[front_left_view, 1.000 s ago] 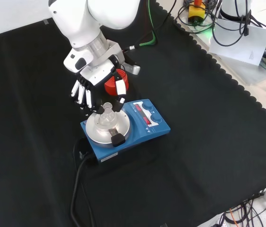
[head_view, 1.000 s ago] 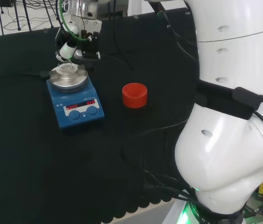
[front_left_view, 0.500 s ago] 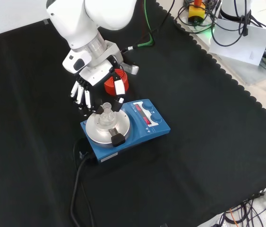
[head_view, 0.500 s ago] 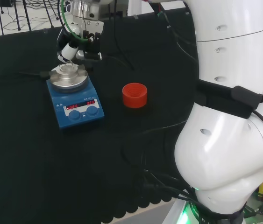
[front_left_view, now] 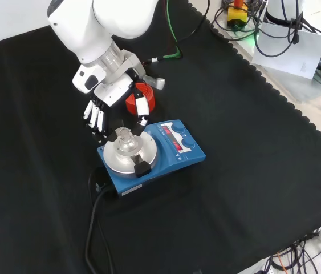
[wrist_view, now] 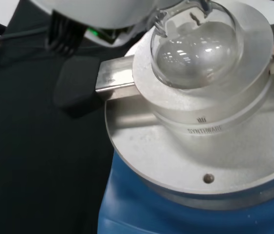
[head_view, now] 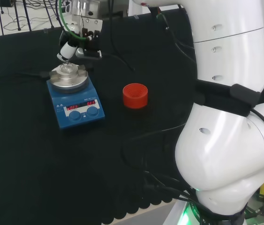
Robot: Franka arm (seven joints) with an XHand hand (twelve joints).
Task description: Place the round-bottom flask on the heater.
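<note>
The clear round-bottom flask sits tilted in the round metal block of the blue heater. Close up in the wrist view, its glass bulb rests in the block's hollow. The hand hangs just above and behind the flask in the front view, with straight fingers on one side and the thumb on the other. It holds nothing and is apart from the glass. In the head view the hand is above the flask and the heater.
A red ribbed ring stand lies to the right of the heater in the head view and behind the hand in the front view. The heater's black cable runs toward the cloth's near edge. The arm's white links stand at the right.
The hand has stayed roughly in place above the flask. The flask has tilted a little on the heater.
</note>
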